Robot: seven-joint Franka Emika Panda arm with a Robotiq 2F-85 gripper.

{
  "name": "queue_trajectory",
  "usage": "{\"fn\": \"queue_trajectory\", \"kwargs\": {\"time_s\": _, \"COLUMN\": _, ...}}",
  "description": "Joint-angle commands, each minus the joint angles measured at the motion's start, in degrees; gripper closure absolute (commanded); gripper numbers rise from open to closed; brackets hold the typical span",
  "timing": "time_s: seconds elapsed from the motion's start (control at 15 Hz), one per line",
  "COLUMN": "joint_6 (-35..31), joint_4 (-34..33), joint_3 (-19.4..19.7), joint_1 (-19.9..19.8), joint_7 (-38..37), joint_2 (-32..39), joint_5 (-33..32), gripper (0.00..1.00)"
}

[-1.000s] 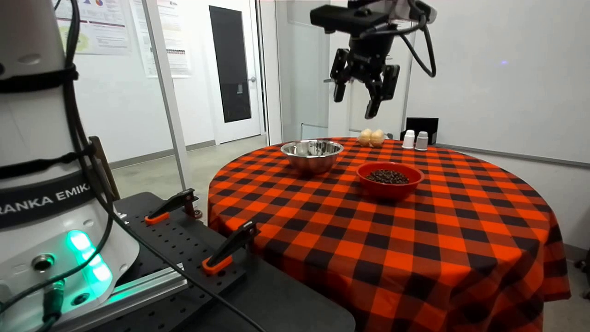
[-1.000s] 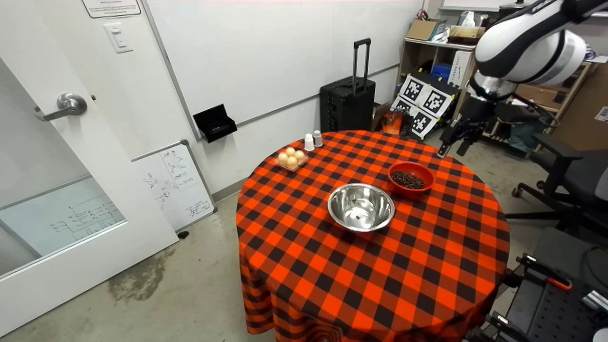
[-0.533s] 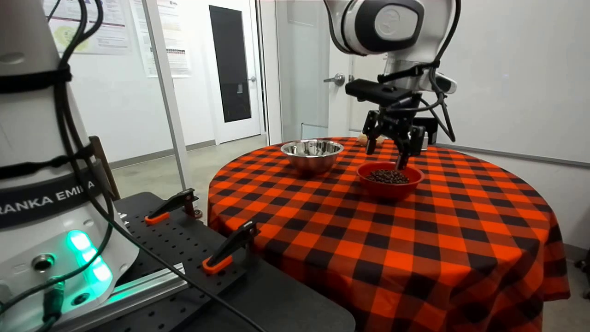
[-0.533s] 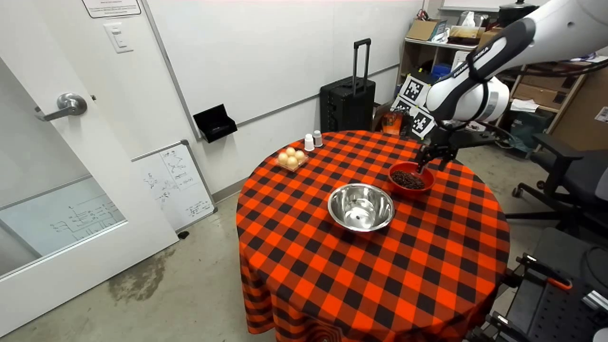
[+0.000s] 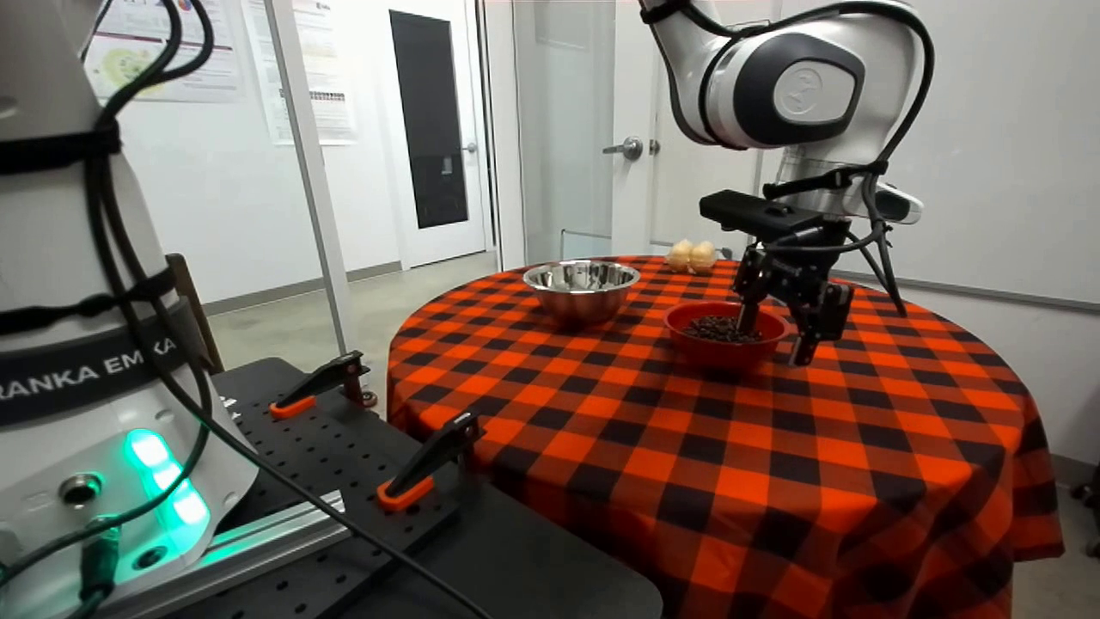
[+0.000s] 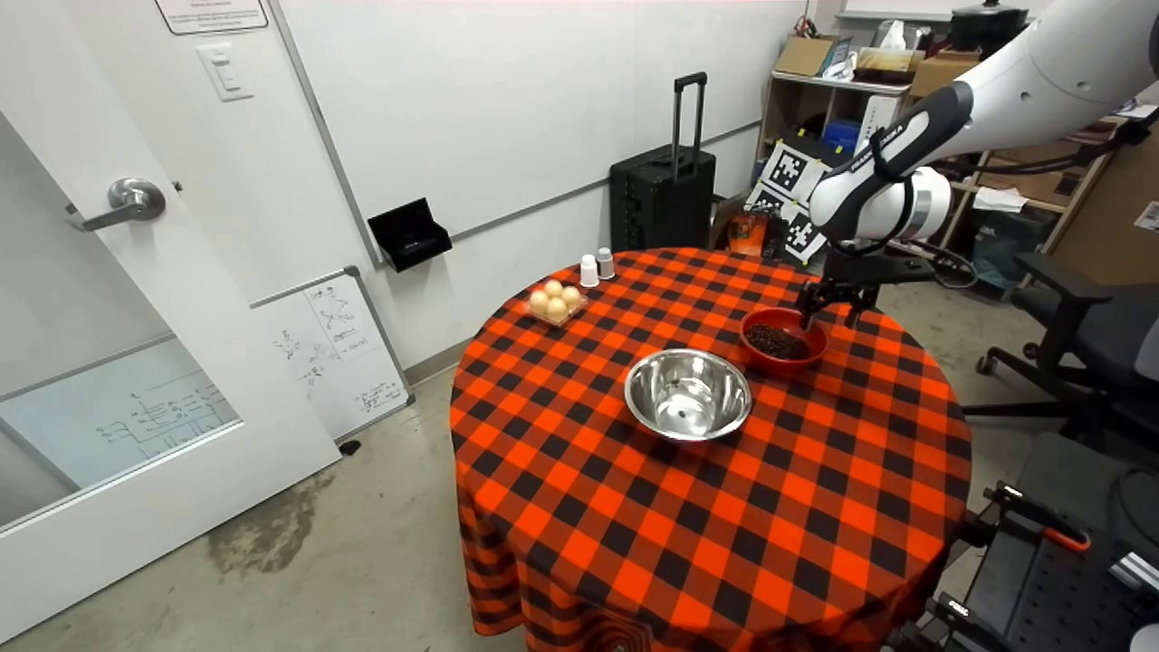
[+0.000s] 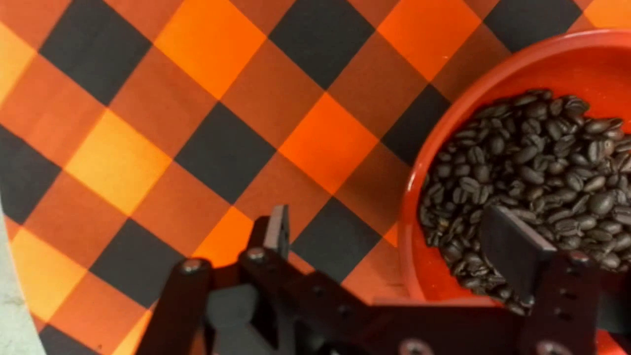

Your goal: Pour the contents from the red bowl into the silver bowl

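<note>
Nearest, in an exterior view, the robot's base stands at nine o'clock, a black bench at its foot bearing two orange-tipped clamps. Beyond spreads the red-and-black checked tablecloth. Over it the white arm reaches in from about twelve o'clock, bends at a thick joint and hangs its wrist nearly vertical; in an exterior view its upper link slopes in from two o'clock. The black gripper points down, close to six o'clock, its jaws released and wide apart, the rim of the red bowl between them. In the wrist view one finger hangs over the coffee beans inside, the other over the tablecloth outside; whether either touches the bowl I cannot tell. The red bowl sits level on the tablecloth, round, its mouth facing up and its central axis upright. In an exterior view the silver bowl lies between nine and ten o'clock of it, near but apart, likewise mouth up. Farther off, in an exterior view, pale round things lie clustered, with two small bottles between one and two o'clock of them. Farthest, a tall-handled black case stands by the whiteboard
</note>
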State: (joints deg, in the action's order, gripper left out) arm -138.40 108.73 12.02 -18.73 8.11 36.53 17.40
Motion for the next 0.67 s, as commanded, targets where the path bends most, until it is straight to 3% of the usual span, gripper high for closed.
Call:
{"fn": "queue_trajectory", "kwargs": {"time_s": 0.0, "joint_6": 5.9, "joint_4": -6.2, "joint_3": -2.9, "joint_1": -2.8, "joint_7": -1.9, "joint_2": 3.2, "joint_5": 0.0, "gripper": 0.33}}
{"fn": "queue_trajectory", "kwargs": {"time_s": 0.6, "joint_6": 9.5, "joint_4": -10.0, "joint_3": -5.8, "joint_1": -3.8, "joint_7": -0.8, "joint_2": 6.4, "joint_5": 0.4, "gripper": 1.0}}
